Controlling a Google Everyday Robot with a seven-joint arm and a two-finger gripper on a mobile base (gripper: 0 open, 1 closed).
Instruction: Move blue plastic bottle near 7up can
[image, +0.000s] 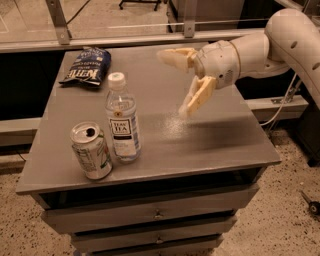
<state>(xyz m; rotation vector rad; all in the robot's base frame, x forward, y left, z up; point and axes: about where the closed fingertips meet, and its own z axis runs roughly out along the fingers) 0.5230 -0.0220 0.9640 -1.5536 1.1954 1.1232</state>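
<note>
The blue plastic bottle (122, 120) stands upright on the grey table (210, 140), near its front left. It is clear with a white cap and a "TEA" label. The 7up can (91, 151) stands just left of the bottle, almost touching it, pull-tab top open. My gripper (172, 82) is open and empty, raised above the table's middle, to the right of the bottle and well apart from it. Its two tan fingers are spread wide.
A dark blue chip bag (87, 67) lies at the table's back left corner. The table has drawers (157, 215) below its front edge. A metal rail (125, 40) runs behind the table. My white arm (285, 35) comes in from the upper right.
</note>
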